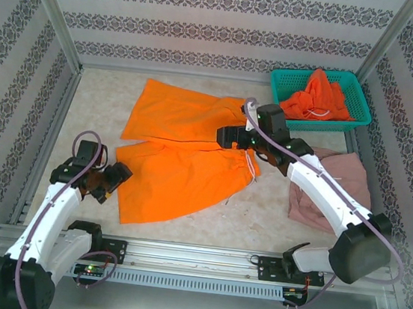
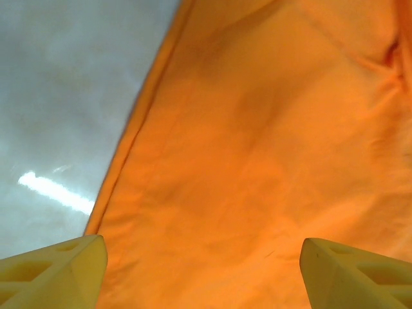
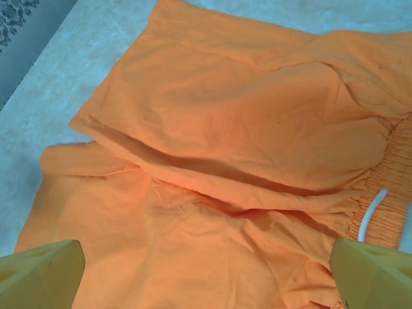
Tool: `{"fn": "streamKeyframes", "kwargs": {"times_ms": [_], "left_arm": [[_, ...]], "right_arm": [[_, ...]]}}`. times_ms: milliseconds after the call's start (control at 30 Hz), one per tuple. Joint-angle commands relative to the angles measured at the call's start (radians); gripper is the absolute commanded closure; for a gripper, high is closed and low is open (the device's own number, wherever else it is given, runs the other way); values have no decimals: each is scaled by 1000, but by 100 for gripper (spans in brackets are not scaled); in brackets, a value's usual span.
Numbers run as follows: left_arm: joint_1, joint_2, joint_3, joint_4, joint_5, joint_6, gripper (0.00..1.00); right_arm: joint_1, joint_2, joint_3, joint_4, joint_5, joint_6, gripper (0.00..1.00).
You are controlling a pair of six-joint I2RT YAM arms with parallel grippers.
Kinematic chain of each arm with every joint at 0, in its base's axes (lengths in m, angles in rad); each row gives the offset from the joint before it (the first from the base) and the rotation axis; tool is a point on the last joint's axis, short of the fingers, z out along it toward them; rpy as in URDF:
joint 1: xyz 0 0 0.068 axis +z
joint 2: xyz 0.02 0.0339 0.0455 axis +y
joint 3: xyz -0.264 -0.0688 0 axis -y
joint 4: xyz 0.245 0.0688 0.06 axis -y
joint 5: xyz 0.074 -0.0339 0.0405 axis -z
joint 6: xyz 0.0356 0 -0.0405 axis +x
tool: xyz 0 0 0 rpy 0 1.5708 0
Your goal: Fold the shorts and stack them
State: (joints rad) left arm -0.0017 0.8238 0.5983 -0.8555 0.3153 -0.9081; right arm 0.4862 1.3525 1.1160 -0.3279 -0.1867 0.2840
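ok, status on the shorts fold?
Left gripper open at leg hem of orange shorts. Right gripper open near waistband. Nothing gripped. Pink shorts beneath right arm.

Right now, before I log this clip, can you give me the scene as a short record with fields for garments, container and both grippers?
spread garment: bright orange cloth shorts, flat mid-table, not yet folded, white drawstring at the right end
left gripper: open, over the near leg's left hem
right gripper: open, above the waistband
set aside: dusty pink cloth shorts, compact pile at the right, partly under the right arm
container: teal plastic mesh basket, far right corner, holding crumpled orange shorts
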Motion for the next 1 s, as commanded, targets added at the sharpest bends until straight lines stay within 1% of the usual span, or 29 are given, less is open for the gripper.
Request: {"fn": "streamKeyframes", "kwargs": {"times_ms": [0, 133, 200, 300, 433, 533, 633, 800, 967], "left_arm": [[-21, -15, -7, -129, 25, -90, 23], [-49, 21, -11, -183, 27, -117, 26], [-69, 51, -20, -210, 43, -137, 29], [-109, 86, -25, -253, 14, -154, 33], [-125, 135, -33, -294, 5, -159, 36], [-135, 159, -63, -281, 53, -176, 38], [-142, 164, -89, -262, 62, -189, 38], [-148, 172, -141, -181, 116, -239, 39], [-149, 195, -161, -93, 142, -272, 48]], "right_arm": [[-17, -33, -29, 89, 41, -12, 2], [-40, -15, -43, 76, 40, -13, 3], [-53, -8, -52, 72, 35, -5, 3], [-66, -7, -70, 87, 28, 7, 2], [-75, 6, -75, 86, 29, 12, 3], [-80, 20, -72, 83, 27, 17, 2], [-80, 26, -73, 87, 18, 25, 3], [-79, 27, -76, 88, 18, 33, 2], [-79, 22, -83, 93, 15, 44, 3]]}}
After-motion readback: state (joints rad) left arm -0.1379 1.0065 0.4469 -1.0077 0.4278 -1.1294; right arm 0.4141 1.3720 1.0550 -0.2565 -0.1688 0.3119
